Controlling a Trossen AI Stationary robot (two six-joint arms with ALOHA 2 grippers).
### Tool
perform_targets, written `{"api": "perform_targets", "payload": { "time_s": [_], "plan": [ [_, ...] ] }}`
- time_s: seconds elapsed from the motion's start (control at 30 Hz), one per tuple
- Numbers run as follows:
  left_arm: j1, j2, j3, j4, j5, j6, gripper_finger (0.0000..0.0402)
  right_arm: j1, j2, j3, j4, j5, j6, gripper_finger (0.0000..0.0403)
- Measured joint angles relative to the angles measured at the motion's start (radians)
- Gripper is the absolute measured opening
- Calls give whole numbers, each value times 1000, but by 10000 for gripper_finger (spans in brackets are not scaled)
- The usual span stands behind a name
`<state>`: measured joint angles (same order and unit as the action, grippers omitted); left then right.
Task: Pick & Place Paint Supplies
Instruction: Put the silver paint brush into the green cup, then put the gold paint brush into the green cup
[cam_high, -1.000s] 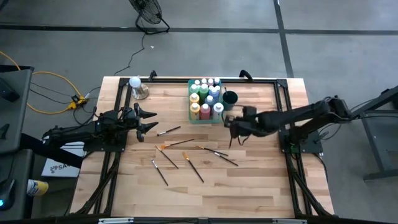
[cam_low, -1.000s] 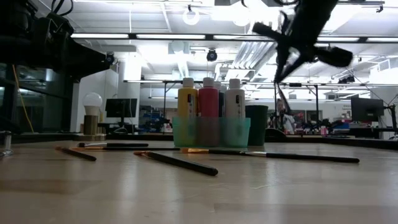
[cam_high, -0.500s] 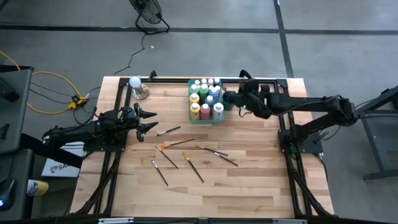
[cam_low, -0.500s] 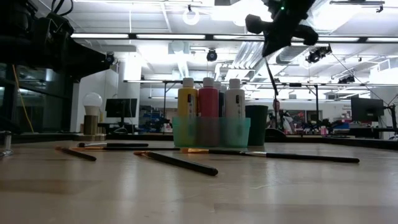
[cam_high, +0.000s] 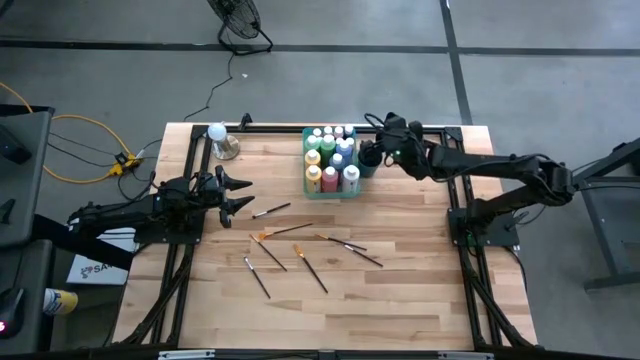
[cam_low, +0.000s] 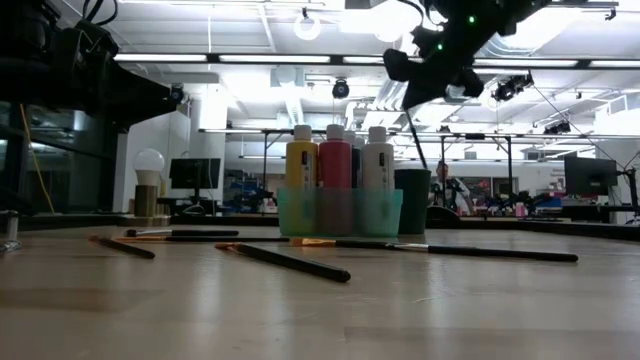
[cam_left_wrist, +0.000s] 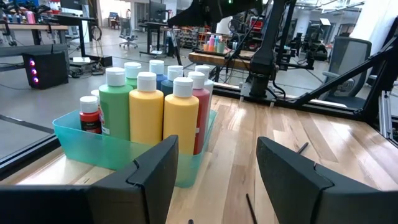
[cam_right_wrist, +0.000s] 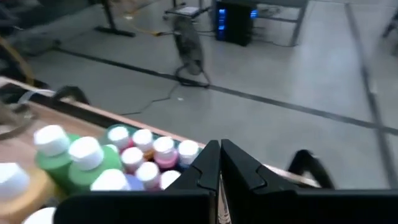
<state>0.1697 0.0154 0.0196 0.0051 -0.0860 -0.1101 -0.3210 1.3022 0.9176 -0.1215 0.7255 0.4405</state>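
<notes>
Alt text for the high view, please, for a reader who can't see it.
Seen from above, the right gripper, shut on a thin paintbrush, hangs over a dark cup beside a teal bin of paint bottles. The left gripper waits open at the table's left edge; more brushes lie mid-table.

High view: overhead, straight down, far enough to take in the whole table (cam_high: 400, 300); bottle tray (cam_high: 330, 190) at 12 o'clock.
Low view: at tabletop level, looking across to the tray (cam_low: 340, 212) and the room behind.
Left wrist view: close, facing the tray (cam_left_wrist: 93, 146).
Right wrist view: above the bottles (cam_right_wrist: 87, 155), facing the floor beyond.
Shared: the tray, in all four.
</notes>
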Motion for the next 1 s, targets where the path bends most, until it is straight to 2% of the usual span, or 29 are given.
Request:
{"api": "perform_targets", "payload": {
  "time_s": [0.17, 0.4, 0.53, 0.77, 0.9, 1.0],
  "plan": [
    [0, 0, 0, 0, 0, 0, 211, 1, 0, -73, 130, -63, -1, 3],
    [0, 0, 0, 0, 0, 0, 211, 1, 0, -88, 119, -55, -36, 15],
    [0, 0, 0, 0, 0, 0, 211, 15, 0, -88, 96, -60, -45, 50],
    [0, 0, 0, 0, 0, 0, 211, 79, 0, -87, 48, -63, -45, 134],
    [0, 0, 0, 0, 0, 0, 211, 153, 0, -87, 15, -140, -41, 160],
    [0, 0, 0, 0, 0, 0, 211, 203, 0, -85, -25, -232, 25, 164]
  ]
}}
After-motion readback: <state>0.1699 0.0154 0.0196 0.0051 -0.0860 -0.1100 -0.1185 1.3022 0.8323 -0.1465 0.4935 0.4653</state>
